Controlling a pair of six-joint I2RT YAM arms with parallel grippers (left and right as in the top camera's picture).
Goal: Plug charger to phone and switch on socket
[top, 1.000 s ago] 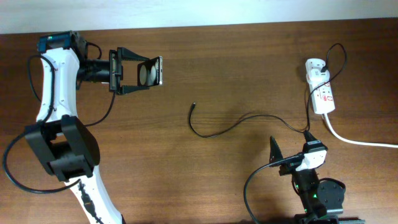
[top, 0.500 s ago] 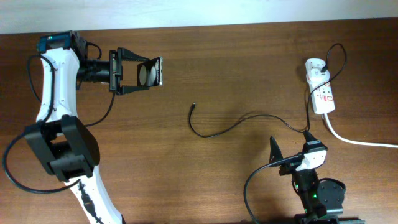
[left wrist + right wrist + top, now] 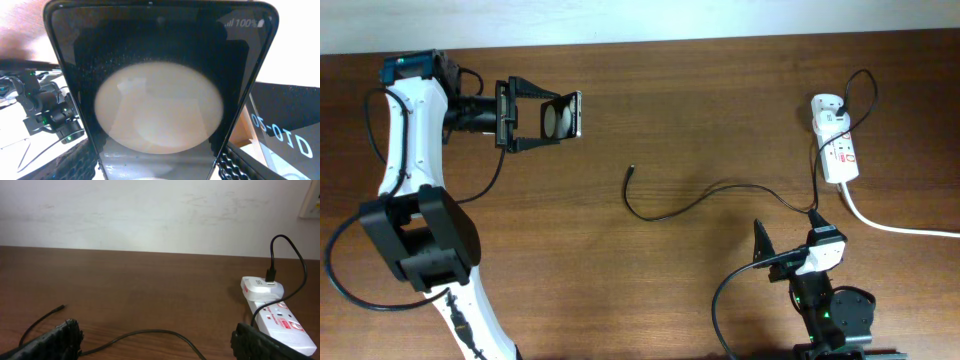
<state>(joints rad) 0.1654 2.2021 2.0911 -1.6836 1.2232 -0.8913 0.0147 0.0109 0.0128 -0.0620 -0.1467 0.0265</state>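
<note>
The black phone (image 3: 561, 115) lies between my left gripper's fingers (image 3: 556, 116) at the far left, and the gripper is shut on its two long sides. In the left wrist view the phone (image 3: 160, 75) fills the frame, with a round pale reflection and "100%" at its top. The charger's thin black cable (image 3: 665, 214) curves across the middle, its loose connector tip (image 3: 633, 169) right of the phone. Its white adapter (image 3: 828, 123) sits in the socket strip (image 3: 841, 152). My right gripper (image 3: 788, 243) is open and empty, with the cable (image 3: 150, 331) lying ahead of its fingers (image 3: 162, 347).
The strip's thick white cord (image 3: 895, 227) runs off the right edge. The right wrist view shows the connector tip (image 3: 61, 308), the adapter (image 3: 261, 286) and the strip (image 3: 282, 322) before a white wall. Bare brown table (image 3: 650, 290) lies between the arms.
</note>
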